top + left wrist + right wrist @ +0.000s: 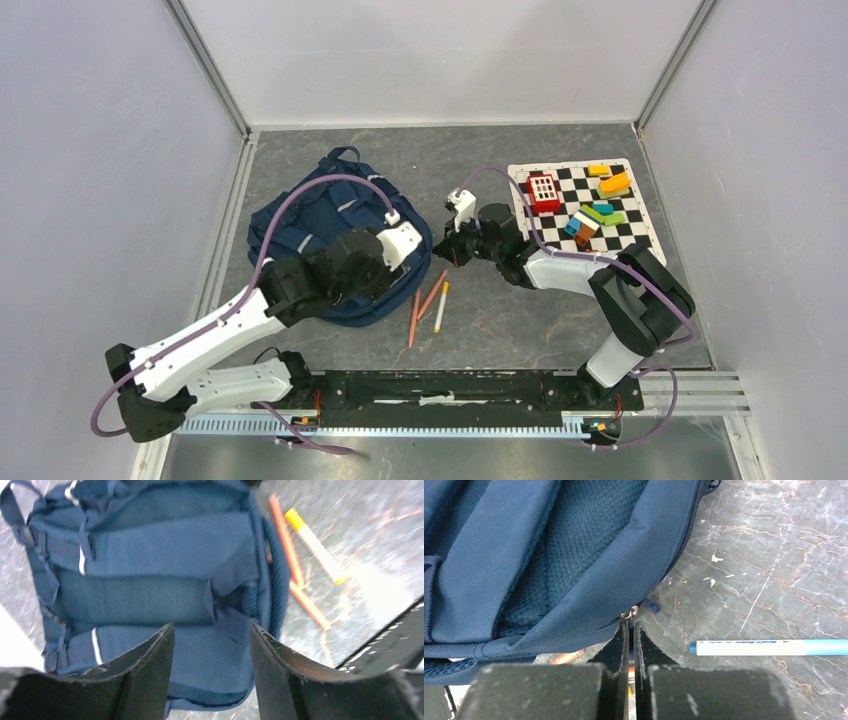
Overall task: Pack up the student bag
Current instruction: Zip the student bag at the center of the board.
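From my station, the left end effector (pixel 212 628) hangs over the student bag (pixel 305 220). Its fingers stand wide apart with nothing between them, and the bag's back panel and straps lie directly under it. The bag lies flat on the left half of the counter (pixel 520 312). The right end effector (pixel 630 626) is closed narrow, with its tips at the zip pull (pixel 629 613) on the bag's right edge. I cannot tell if it pinches the pull. Three pens (pixel 432 296) lie just beside the bag.
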`<state>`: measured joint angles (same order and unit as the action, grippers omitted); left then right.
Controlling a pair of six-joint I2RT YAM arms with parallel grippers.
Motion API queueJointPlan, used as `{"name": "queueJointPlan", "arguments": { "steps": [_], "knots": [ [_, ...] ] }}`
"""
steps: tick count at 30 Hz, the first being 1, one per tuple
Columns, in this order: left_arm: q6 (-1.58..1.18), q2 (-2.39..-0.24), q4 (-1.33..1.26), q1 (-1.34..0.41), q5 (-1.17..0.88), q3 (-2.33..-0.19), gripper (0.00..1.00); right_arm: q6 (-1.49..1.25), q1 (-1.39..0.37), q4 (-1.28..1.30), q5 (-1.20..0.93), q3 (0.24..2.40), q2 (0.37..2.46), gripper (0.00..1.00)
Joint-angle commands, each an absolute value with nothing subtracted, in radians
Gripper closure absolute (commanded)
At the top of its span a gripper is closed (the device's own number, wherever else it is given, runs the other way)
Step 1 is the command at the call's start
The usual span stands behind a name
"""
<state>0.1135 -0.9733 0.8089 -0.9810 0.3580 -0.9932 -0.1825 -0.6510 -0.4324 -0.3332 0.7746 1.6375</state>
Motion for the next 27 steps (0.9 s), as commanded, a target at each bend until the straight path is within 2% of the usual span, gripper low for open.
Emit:
{"name": "queueJointPlan", "arguments": {
  "steps": [1, 6, 10, 13, 16, 17, 18, 20, 27],
  "knots": [
    [0.043, -1.028, 0.713, -0.978, 0.228, -1.114, 0.36, -0.208, -0.679, -0.544, -0.330, 0.750, 1.628, 1.00],
    [0.011, -1.183, 0.611, -0.977, 0.275, -1.160, 0.19, -0.210, -0.696, -0.538, -0.333, 0.744, 1.626, 1.00],
    [-0.030, -1.274, 0.553, -0.978, 0.341, -1.153, 0.11, -0.206, -0.696, -0.535, -0.322, 0.722, 1.604, 1.00],
    [-0.057, -1.324, 0.518, -0.978, 0.416, -1.137, 0.08, -0.202, -0.696, -0.523, -0.309, 0.717, 1.593, 1.00],
    [-0.075, -1.347, 0.473, -0.978, 0.459, -1.103, 0.09, -0.197, -0.696, -0.513, -0.307, 0.717, 1.591, 1.00],
    [-0.081, -1.353, 0.456, -0.978, 0.463, -1.088, 0.13, -0.195, -0.696, -0.509, -0.303, 0.715, 1.590, 1.00],
    [-0.084, -1.358, 0.443, -0.979, 0.456, -1.075, 0.24, -0.194, -0.696, -0.505, -0.297, 0.716, 1.588, 1.00],
    [-0.098, -1.374, 0.433, -0.979, 0.444, -1.054, 0.32, -0.192, -0.692, -0.499, -0.296, 0.718, 1.588, 1.00],
    [-0.126, -1.377, 0.345, -0.978, 0.441, -0.949, 0.31, -0.211, -0.664, -0.502, -0.308, 0.710, 1.580, 1.00]
  ]
}}
